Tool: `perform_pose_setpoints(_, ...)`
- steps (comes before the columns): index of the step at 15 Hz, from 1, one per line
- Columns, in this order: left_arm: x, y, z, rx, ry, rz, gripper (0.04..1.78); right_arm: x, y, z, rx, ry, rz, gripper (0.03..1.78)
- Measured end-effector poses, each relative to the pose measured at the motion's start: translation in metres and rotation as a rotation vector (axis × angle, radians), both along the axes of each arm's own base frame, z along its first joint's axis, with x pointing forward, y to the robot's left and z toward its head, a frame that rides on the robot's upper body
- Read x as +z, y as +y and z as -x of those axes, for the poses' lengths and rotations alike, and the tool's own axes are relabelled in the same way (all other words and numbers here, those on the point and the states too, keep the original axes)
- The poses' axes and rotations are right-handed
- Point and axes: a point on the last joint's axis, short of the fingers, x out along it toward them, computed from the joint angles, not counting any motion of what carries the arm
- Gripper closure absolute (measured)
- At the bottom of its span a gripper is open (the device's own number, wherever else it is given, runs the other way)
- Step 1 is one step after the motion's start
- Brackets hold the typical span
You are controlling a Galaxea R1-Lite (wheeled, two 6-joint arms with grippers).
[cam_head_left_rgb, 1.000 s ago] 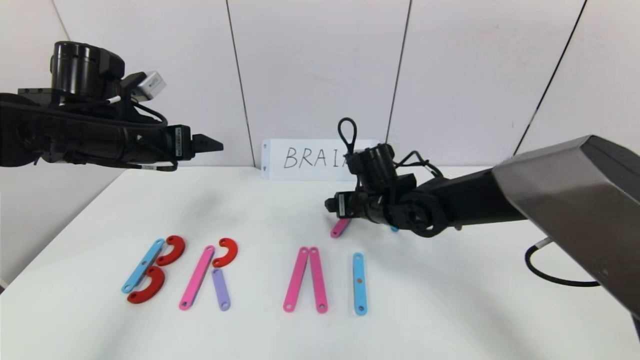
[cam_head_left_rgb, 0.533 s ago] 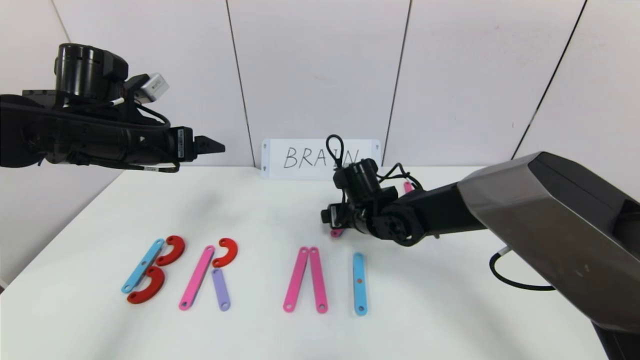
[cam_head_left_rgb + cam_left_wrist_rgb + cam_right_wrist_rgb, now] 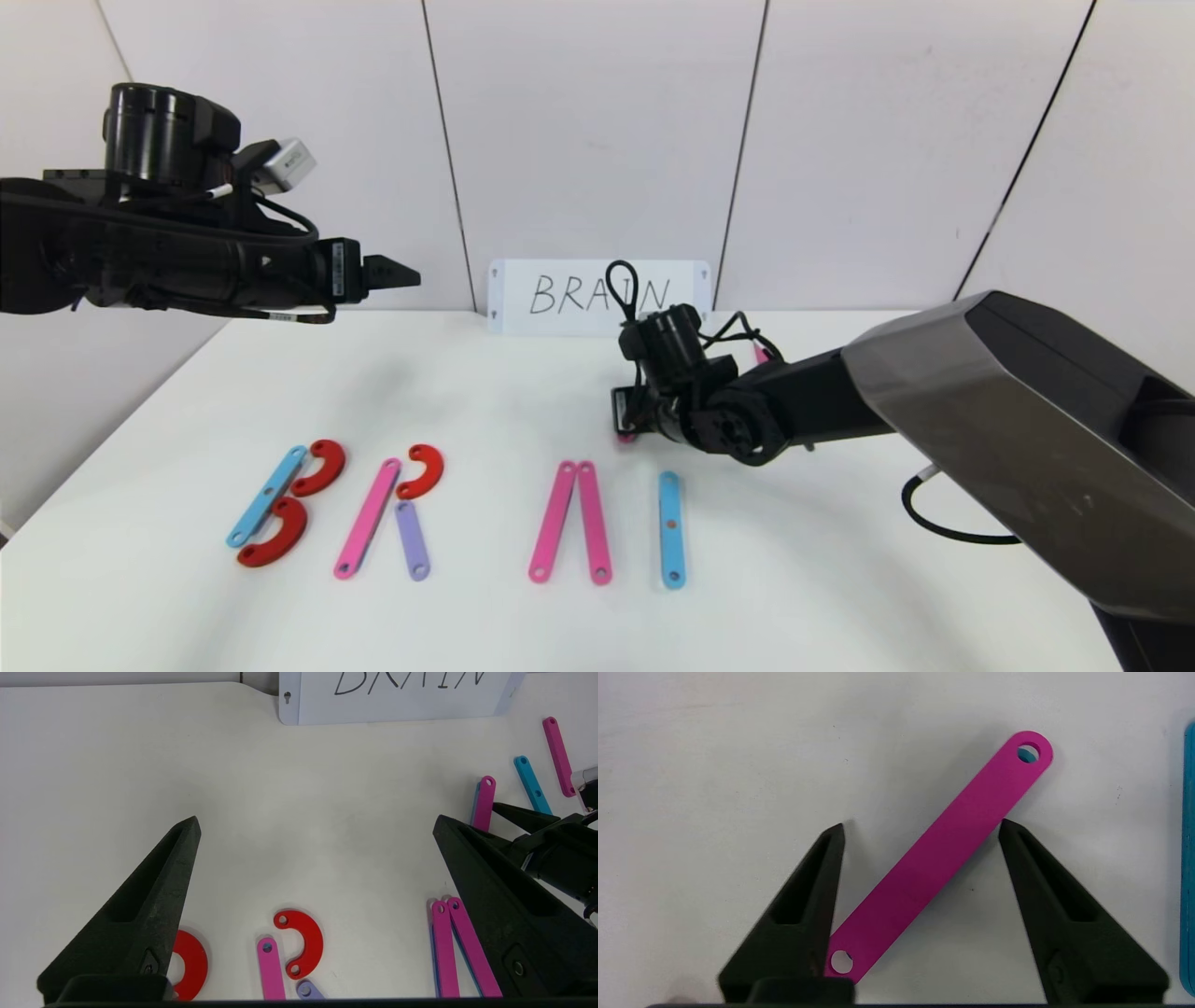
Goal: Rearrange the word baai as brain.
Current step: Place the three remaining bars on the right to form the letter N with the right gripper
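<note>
Our right gripper (image 3: pixel 920 828) was low over the table (image 3: pixel 485 392) with its jaws spread wide, straddling a spare pink strip (image 3: pixel 938 858) lying diagonally between them, nothing gripped yet. Our left gripper (image 3: pixel 315 826) hovered parked, open and empty, up by the wall. Nearer us the word (image 3: pixel 448 513) read B, R, an A without crossbar, and a blue I (image 3: pixel 670 528). We judged the N was still missing; spare blue and pink strips lay near the BRAIN card (image 3: pixel 597 297).
</note>
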Motion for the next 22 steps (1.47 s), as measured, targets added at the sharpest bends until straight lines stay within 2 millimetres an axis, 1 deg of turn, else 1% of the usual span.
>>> perform_pose_setpoints(3, 0.000, 0.000, 0.000, 0.000, 0.000, 0.000, 0.08, 0.000, 0.000, -0.001, -0.001, -0.001, -0.001, 1.26)
perform_pose_setpoints(4, 0.000, 0.000, 0.000, 0.000, -0.001, 0.000, 0.08, 0.000, -0.001, -0.001, -0.003, -0.001, -0.002, 1.40)
perform_pose_setpoints(5, 0.001, 0.000, 0.000, 0.000, -0.002, 0.001, 0.08, 0.000, -0.001, -0.001, -0.005, -0.001, -0.004, 1.49)
perform_pose_setpoints(6, 0.001, 0.000, 0.000, 0.000, -0.003, 0.001, 0.08, -0.001, -0.001, -0.002, -0.007, -0.001, -0.008, 1.51)
perform_pose_setpoints(10, 0.001, 0.000, 0.000, 0.001, -0.005, 0.001, 0.08, 0.001, -0.002, -0.002, -0.011, -0.002, -0.014, 1.51)
perform_pose_setpoints(12, 0.001, 0.000, 0.000, 0.001, -0.004, 0.001, 0.08, 0.009, -0.005, 0.000, -0.015, -0.011, -0.023, 1.51)
perform_pose_setpoints(15, 0.001, 0.000, 0.000, 0.001, -0.006, 0.001, 0.08, 0.029, -0.013, 0.009, -0.017, -0.027, -0.034, 1.51)
perform_pose_setpoints(18, 0.002, 0.001, 0.000, 0.002, -0.008, 0.001, 0.08, 0.050, -0.029, 0.030, -0.024, -0.030, -0.040, 1.51)
perform_pose_setpoints(20, 0.002, 0.001, 0.001, 0.002, -0.009, 0.002, 0.08, 0.055, -0.041, 0.052, -0.060, -0.014, -0.024, 1.51)
perform_pose_setpoints(22, 0.003, 0.000, 0.001, 0.001, -0.009, 0.002, 0.08, 0.054, -0.053, 0.075, -0.110, 0.010, -0.010, 1.51)
